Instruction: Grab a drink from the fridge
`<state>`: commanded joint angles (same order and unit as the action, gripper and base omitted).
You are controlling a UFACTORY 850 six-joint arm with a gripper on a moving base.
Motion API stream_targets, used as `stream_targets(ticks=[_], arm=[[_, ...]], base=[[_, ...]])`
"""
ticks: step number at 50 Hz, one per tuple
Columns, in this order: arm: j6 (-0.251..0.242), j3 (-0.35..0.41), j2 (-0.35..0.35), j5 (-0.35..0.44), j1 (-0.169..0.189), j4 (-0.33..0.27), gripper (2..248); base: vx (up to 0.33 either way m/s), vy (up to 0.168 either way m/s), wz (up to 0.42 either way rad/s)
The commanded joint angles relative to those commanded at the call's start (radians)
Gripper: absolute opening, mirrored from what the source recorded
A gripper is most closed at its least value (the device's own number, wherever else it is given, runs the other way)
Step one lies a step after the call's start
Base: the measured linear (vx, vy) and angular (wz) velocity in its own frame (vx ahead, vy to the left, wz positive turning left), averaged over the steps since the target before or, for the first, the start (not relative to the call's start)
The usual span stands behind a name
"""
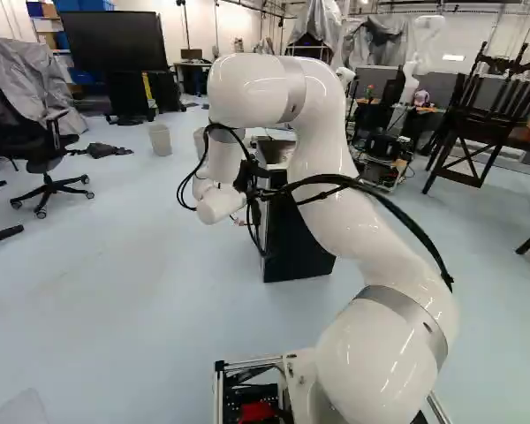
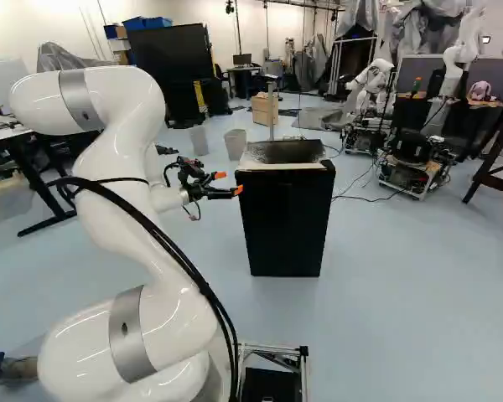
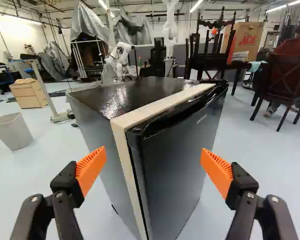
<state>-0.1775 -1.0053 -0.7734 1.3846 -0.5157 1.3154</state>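
At the left of the right base view, the gripper (image 2: 222, 184) is held out beside the upper part of a small black fridge (image 2: 286, 218). Seen from the wrist, the gripper (image 3: 154, 169) stands wide open, nothing between its orange pads. The fridge (image 3: 175, 155) stands ahead of it, upright, one corner facing the gripper. Its door is closed, with a pale strip along the seam and a dark handle recess (image 3: 190, 107) at the top edge. In the left base view the arm partly covers the fridge (image 1: 291, 238). No drink is visible; the fridge's inside is hidden.
Beyond the fridge are a waste bin (image 3: 12, 131), a wooden cabinet (image 3: 29, 94) and a metal post on a foot. Another robot (image 2: 375, 79) stands farther back. Dark chairs (image 3: 285, 75) and a table are at the far side. An office chair (image 1: 40, 141) stands farther off.
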Motion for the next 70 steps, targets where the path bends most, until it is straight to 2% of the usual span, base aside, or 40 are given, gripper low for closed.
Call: stream_targets(ticks=[70], arm=[[-0.001,-0.029,-0.016,0.0,0.063,0.0,247]], base=[[0.0,0.0,0.0]])
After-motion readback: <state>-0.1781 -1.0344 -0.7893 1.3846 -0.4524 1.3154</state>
